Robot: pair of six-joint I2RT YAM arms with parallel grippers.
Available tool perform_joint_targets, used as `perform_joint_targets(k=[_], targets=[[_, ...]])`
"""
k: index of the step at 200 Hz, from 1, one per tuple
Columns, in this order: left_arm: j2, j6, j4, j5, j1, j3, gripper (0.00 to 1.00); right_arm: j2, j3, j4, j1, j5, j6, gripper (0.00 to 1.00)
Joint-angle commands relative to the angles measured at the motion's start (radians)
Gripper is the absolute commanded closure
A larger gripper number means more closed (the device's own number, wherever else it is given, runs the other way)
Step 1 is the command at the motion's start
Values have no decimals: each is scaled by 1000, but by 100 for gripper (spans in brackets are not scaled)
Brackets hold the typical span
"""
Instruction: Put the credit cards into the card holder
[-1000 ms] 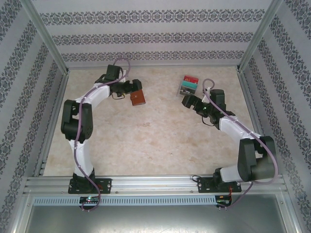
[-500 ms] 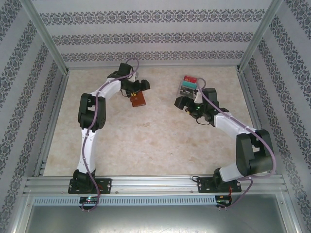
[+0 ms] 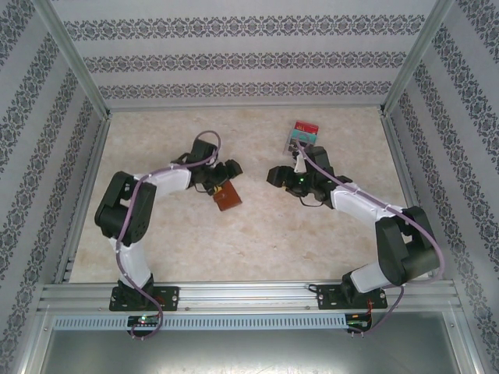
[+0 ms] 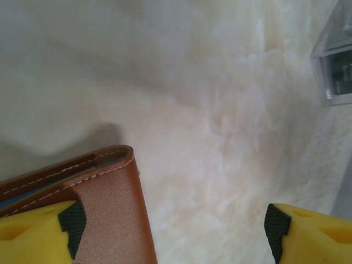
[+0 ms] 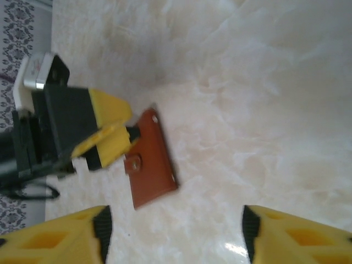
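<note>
The reddish-brown leather card holder (image 3: 228, 199) lies shut on the table, snap tab up, also seen in the right wrist view (image 5: 154, 162). My left gripper (image 3: 224, 181) is open; in the left wrist view (image 4: 170, 231) its left finger (image 4: 38, 234) rests over the holder's edge (image 4: 110, 209) and the other finger stands far off over bare table. My right gripper (image 3: 273, 175) hovers open just right of the holder, nothing between its fingers (image 5: 175, 228). The red, teal and dark credit cards (image 3: 302, 134) stand in the clear tray (image 3: 290, 146) behind the right arm.
The marble-patterned table (image 3: 249, 234) is walled by patterned panels and aluminium posts on three sides. The clear tray's corner (image 4: 334, 66) shows at the upper right of the left wrist view. The two grippers face each other near the middle.
Both arms swung from the back toward the table's middle. The card holder moved toward the near side along with the left gripper. The right gripper drew away from the tray to the left.
</note>
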Motion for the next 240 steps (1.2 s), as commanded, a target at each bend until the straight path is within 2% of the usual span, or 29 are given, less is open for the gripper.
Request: perform_joint_targets(k=[1,10,29,37,52,76,98,123,148,164,187,240], targets=[[-131,-252,240,-128,-32,-178,13,-6,-53,94,64,101,89,49],[-191,-243,238,-178,-24,-211,12,-10,-55,106,99,118,92,52],[-291,-167,65,-282,8,-186,10,28,-7,104,172,85,81,56],[-321,-148,17,-302,29,-180,9,52,21,109,207,63,80,61],[-373,-110,-19,-310,75,-186,8,102,77,111,284,69,67,65],[-448,-93,-80,-331,161,-214,8,197,183,60,387,91,10,66],[-506,-72,-92,-331,214,-250,5,291,220,83,418,39,15,66],[-524,-27,-162,-344,220,-237,3,381,255,64,444,-31,-10,70],[-527,-11,-173,-325,220,-246,3,418,244,27,453,-21,-36,69],[-515,17,-133,-274,221,-254,3,430,214,22,439,-10,-53,69],[-468,78,-104,-186,216,-227,3,438,169,3,379,-23,-88,74],[-280,223,-125,-9,162,-69,11,298,89,-149,230,32,-263,67]])
